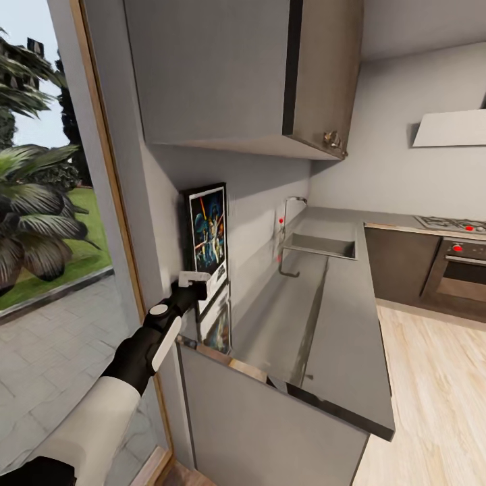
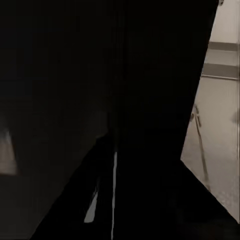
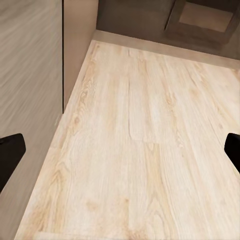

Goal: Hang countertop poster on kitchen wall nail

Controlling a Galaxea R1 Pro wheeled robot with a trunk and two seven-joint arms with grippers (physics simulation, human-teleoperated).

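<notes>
The poster (image 1: 208,233) stands upright on the kitchen countertop (image 1: 337,337), at its near left end, leaning against the side wall. Its colourful figures face the room and its mirror image shows in the steel below. My left gripper (image 1: 193,277) reaches in from the lower left and is shut on the poster's lower left edge. In the left wrist view the dark fingers (image 2: 150,200) meet around a thin slit, with the worktop (image 2: 217,130) beyond. My right gripper (image 3: 120,150) hangs open over the wooden floor, nothing between its fingers. One small red dot marks the wall by the tap.
A grey wall cabinet (image 1: 236,74) hangs low over the poster's end of the counter. The inset sink (image 1: 322,246) and tap (image 1: 291,202) lie further along. An oven (image 1: 462,270) and hob (image 1: 452,223) stand at the right. A tall window (image 1: 47,202) fills the left.
</notes>
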